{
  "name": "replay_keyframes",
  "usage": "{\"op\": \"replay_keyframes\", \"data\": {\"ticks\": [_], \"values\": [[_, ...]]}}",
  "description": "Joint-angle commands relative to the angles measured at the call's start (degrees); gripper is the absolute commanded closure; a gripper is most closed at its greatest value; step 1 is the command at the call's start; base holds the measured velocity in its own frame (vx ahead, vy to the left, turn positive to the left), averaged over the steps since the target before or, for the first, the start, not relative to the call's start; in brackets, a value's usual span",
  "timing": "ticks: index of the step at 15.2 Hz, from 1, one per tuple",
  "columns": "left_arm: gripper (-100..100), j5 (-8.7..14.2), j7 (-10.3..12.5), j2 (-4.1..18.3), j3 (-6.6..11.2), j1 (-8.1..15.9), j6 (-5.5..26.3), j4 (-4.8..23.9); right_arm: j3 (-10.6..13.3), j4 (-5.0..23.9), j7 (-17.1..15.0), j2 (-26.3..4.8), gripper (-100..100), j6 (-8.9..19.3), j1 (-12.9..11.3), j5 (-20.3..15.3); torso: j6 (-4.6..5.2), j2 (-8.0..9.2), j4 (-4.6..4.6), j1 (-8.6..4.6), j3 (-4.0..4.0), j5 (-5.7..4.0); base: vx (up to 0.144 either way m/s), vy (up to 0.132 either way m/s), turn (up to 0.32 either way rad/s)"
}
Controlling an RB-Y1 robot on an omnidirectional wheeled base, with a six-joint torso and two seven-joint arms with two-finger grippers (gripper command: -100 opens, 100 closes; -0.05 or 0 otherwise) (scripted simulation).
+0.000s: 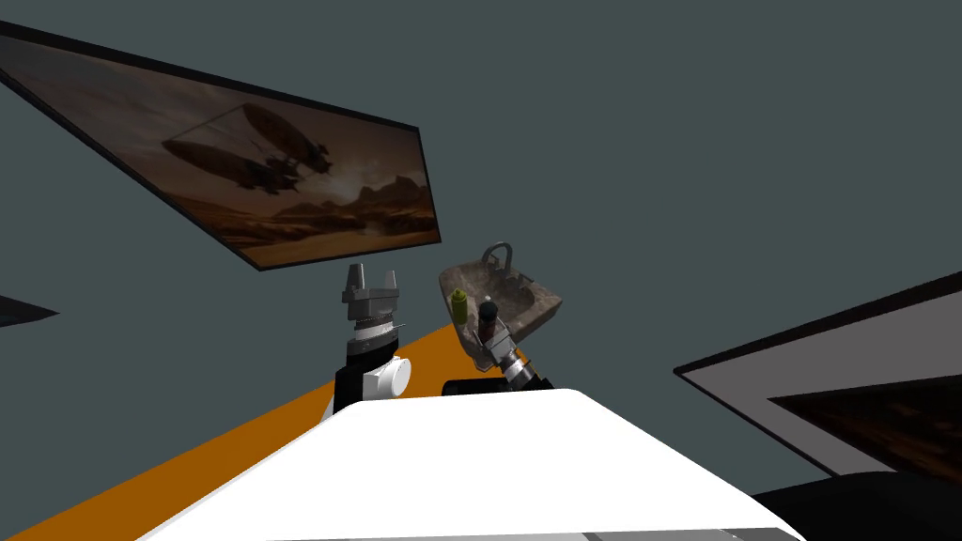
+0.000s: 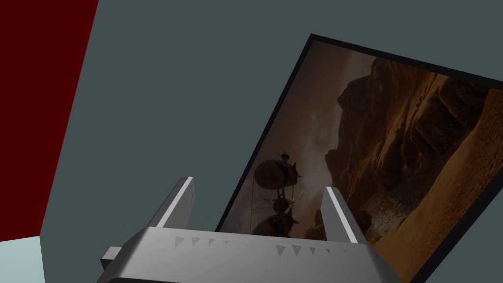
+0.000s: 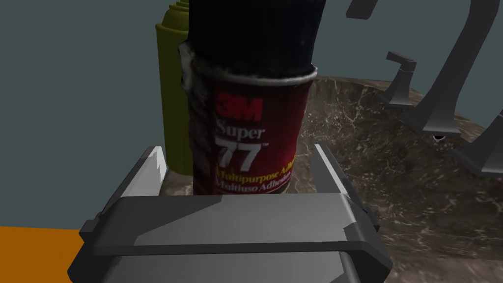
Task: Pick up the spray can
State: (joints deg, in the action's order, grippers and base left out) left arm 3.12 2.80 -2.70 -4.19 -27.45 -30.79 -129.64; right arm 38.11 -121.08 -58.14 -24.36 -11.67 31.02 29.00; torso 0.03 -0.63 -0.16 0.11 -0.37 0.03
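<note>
Right gripper (image 3: 238, 148): fingers spread, straddling spray can (image 3: 253, 123)
Spray can: upright on sink (image 3: 393, 196) rim, beside green bottle (image 3: 172, 88)
Left gripper (image 2: 258, 184): fingers spread, empty

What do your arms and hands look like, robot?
The left gripper and right gripper are grey boxes, each with two thin, light grey blade fingers. Small triangle marks line the left one's box. The left arm is black and white.

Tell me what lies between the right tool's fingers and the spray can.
Nothing. In the right wrist view the spray can stands between the right tool's open fingers, with a bare gap on each side.
</note>
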Motion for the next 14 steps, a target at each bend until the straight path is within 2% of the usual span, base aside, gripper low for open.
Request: {"op": "replay_keyframes", "data": {"ticks": [1,3,4,6,7,8,9,13,14], "values": [[0,0.00,0.00,0.00,0.00,0.00,0.00,0.00,1.08,-2.86,-0.46,-1.47,-100,-1.44,2.86,-1.37,0.00,0.00,0.00,0.00,0.00,0.00,0.124,0.033,0.027],[0,0.00,0.00,0.00,0.00,0.00,0.00,0.00,1.08,-2.98,-0.46,-1.47,-100,-1.44,4.81,-1.37,0.01,-0.06,-0.02,-0.01,-0.04,0.00,0.081,0.018,0.005],[0,0.00,0.00,0.00,0.00,0.00,0.00,0.00,2.34,-5.54,-1.06,-3.63,-100,-2.92,6.60,-3.26,0.00,0.02,-0.01,-0.03,0.00,-0.01,0.102,0.024,0.020],[0,0.00,0.00,0.00,0.00,0.00,0.00,0.00,2.34,-6.94,-1.06,-3.63,-100,-2.92,9.16,-3.26,0.00,-0.12,-0.03,0.01,-0.07,0.00,0.126,0.030,0.022],[0,0.00,0.00,0.00,0.00,0.00,0.00,0.00,2.34,-6.94,-1.06,-3.63,-100,-2.92,9.64,-3.26,0.00,-0.11,-0.03,0.00,-0.07,0.00,0.062,0.017,0.002],[0,0.00,0.00,0.00,0.00,0.00,0.00,0.00,2.35,-6.62,-0.89,-3.30,-100,-2.72,8.69,-3.23,0.00,-0.01,-0.01,-0.02,-0.02,0.00,0.028,0.009,-0.003],[0,0.00,0.00,0.00,0.00,0.00,0.00,0.00,2.36,-6.75,-0.89,-3.31,100,-2.69,8.90,-3.25,-0.01,0.10,0.01,-0.05,0.04,-0.01,0.013,0.002,-0.009],[0,0.00,0.00,0.00,0.00,0.01,0.00,0.00,2.36,-6.82,-0.91,-3.29,100,-2.76,8.87,-3.24,-0.03,0.25,0.03,-0.05,0.12,-0.02,0.002,0.000,-0.002],[0,0.00,0.00,0.00,0.00,0.01,0.00,0.00,1.08,-3.96,-0.46,-1.47,100,-1.44,6.00,-1.37,-0.03,0.25,0.03,-0.05,0.12,-0.02,-0.093,-0.003,-0.021]]}}
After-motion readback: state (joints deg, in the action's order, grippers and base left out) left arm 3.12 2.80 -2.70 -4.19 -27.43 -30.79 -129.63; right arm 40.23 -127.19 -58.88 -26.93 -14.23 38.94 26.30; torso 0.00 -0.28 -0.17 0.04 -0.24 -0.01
